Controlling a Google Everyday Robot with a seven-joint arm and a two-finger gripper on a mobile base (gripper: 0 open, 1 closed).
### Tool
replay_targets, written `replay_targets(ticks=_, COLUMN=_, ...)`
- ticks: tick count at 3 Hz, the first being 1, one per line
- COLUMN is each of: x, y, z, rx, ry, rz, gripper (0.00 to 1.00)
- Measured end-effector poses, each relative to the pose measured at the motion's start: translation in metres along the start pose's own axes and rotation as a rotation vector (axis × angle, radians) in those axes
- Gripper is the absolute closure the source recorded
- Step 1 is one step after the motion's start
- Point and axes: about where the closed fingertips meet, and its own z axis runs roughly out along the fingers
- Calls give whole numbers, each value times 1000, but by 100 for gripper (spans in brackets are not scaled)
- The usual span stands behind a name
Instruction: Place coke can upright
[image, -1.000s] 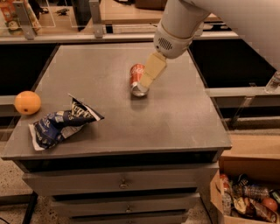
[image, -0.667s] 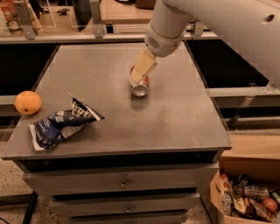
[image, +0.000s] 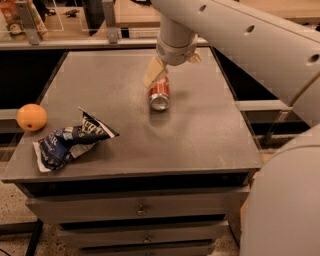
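Little is done, we judge: the coke can (image: 160, 94) lies on its side mid-bench (image: 210, 135) (silver end toward us), the gripper (image: 171, 70) just above its far end, fingers spread, holding nothing; gripping and righting are left

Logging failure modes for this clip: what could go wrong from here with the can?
The can appears to lie on its side, so it may roll on the table. The gripper hangs over its far end only; a nudge there could push it away rather than stand it.
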Motion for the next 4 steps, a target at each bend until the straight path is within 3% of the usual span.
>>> replay_targets(ticks=1, x=-7, y=-2, z=21, rx=16, ry=17, rz=108, gripper=0)
replay_targets(ticks=2, x=-11, y=0, z=36, rx=12, ry=20, rz=176, gripper=0)
replay_targets(ticks=4, x=-18, y=6, z=56, rx=46, ry=46, rz=261, gripper=0)
